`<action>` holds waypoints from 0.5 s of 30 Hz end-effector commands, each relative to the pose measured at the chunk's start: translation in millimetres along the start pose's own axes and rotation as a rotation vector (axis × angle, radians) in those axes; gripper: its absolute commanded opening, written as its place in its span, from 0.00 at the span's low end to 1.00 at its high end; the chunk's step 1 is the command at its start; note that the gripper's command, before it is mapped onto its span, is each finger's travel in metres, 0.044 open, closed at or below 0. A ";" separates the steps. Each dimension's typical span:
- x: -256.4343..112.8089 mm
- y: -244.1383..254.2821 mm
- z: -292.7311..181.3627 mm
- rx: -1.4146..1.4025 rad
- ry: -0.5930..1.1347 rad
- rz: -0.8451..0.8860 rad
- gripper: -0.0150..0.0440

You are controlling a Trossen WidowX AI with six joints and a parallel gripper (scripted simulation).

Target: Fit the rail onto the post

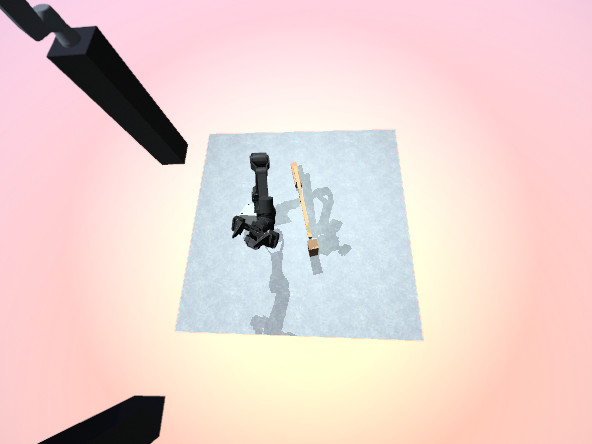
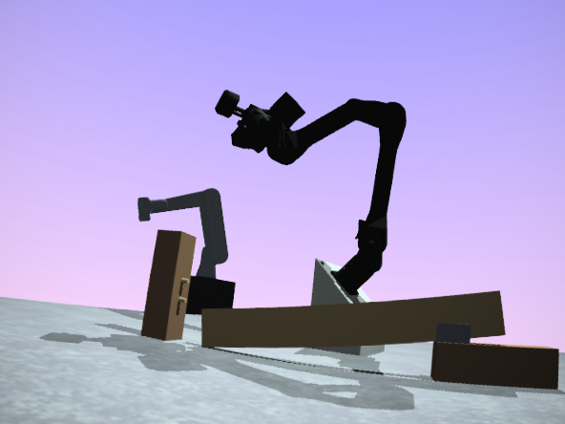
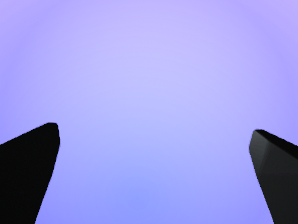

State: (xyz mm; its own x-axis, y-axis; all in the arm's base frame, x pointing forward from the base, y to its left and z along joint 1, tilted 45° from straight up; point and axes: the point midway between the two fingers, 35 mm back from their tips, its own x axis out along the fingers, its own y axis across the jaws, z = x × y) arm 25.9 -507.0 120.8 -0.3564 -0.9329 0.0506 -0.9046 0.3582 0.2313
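The wooden rail (image 1: 305,215) (image 2: 334,327) has its far end in the grey bracket (image 2: 453,332) on the low footboard block (image 2: 496,365). Its near end is down on the table, a gap away from the upright wooden post (image 1: 313,248) (image 2: 161,286). Two pegs stick out of the post toward the rail, an upper peg (image 2: 184,282) and a lower peg (image 2: 181,301). The holes in the rail's end are not visible. My gripper (image 2: 231,119) (image 3: 157,137) is open and empty, high above the rail and post. Only background shows between its fingers in the wrist view.
My arm's pale wedge-shaped base (image 2: 325,288) stands behind the rail. A grey arm (image 2: 214,229) on a black block (image 2: 211,296) stands farther back, behind the post. A long black beam (image 1: 120,100) reaches in at the upper left of the top view.
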 end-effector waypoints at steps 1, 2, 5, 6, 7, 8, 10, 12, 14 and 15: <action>-0.4 -2.3 -0.7 -0.008 0.001 -0.008 0.98; -1.5 -9.1 -2.8 -0.032 0.003 -0.031 1.00; -8.5 -35.0 -3.9 -0.199 -0.003 -0.124 1.00; -11.2 -42.0 -2.4 -0.263 -0.007 -0.152 1.00; -14.0 -48.9 -0.8 -0.327 -0.009 -0.180 1.00; -17.0 -55.7 0.8 -0.390 -0.010 -0.209 1.00; -23.4 -69.1 4.1 -0.517 -0.007 -0.267 1.00; -33.7 -87.4 9.0 -0.693 0.008 -0.351 1.00; -48.4 -109.3 15.5 -0.912 0.044 -0.458 1.00; -56.5 -119.7 18.9 -1.019 0.069 -0.512 1.00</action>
State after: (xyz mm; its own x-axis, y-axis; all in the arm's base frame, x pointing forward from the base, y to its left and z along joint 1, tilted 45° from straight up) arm 107.9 -506.9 91.0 -0.0951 -0.9882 -0.1201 -0.6475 -0.0303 0.7615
